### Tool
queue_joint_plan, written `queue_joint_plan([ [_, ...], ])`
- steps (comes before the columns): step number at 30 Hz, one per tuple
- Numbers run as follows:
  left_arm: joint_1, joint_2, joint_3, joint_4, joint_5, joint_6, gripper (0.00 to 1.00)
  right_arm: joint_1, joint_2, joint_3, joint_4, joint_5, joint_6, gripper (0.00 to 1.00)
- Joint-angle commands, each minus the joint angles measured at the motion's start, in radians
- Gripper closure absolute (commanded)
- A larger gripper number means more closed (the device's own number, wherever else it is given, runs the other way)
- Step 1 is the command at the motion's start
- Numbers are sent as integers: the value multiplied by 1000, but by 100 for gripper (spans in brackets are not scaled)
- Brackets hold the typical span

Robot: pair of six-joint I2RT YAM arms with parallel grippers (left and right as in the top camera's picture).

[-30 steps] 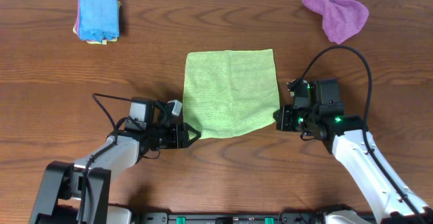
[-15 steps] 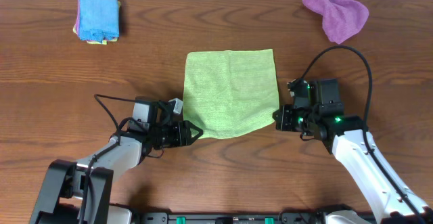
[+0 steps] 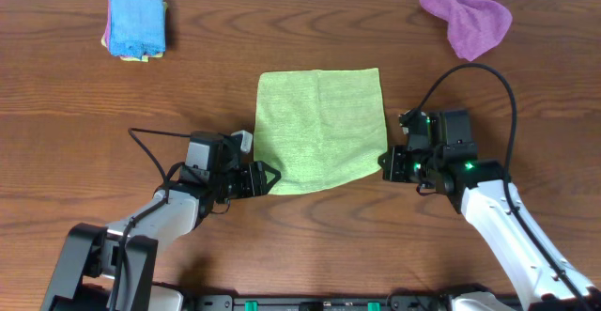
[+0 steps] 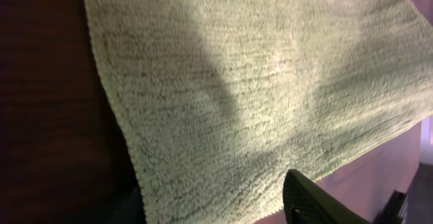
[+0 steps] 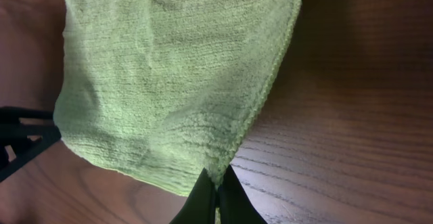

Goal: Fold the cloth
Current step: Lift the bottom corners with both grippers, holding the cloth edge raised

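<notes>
Left gripper [image 3: 267, 178] has slid in to the near-left corner of the lime-green cloth [image 3: 319, 128], jaws spread, no grip yet. Right gripper [image 3: 385, 163] stays pinching the near-right corner, so the fold lift looks close

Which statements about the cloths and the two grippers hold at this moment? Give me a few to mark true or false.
1. The lime-green cloth lies spread flat, not yet folded. True.
2. The right gripper is open and clear of that cloth. False: it is shut on the cloth's near right corner.
3. The left gripper is open at the cloth's near left corner. True.
4. The purple cloth is neatly folded. False: it lies crumpled at the far right of the table.
5. The blue cloth lies on the lime-green one. False: it sits folded at the far left, well apart.
</notes>
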Motion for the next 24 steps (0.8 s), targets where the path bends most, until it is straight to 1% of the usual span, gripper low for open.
queue_joint_plan([
  [1, 1, 21, -16, -16, -102, 0, 37, 6, 1, 18, -1, -13, 10, 98],
  [5, -1, 28, -17, -19, -50, -11, 37, 6, 1, 18, -1, -13, 10, 98],
  [10, -37, 37, -17, -32, 14, -35, 37, 6, 1, 18, 0, -13, 10, 98],
  [17, -64, 37, -17, -45, 15, -70, 51, 6, 1, 18, -1, -13, 10, 98],
  [21, -64, 37, -17, -80, 17, -71, 51, 6, 1, 18, -1, -13, 10, 98],
  [24, -64, 37, -17, -122, 13, -47, 50, 6, 1, 18, 0, -13, 10, 99],
])
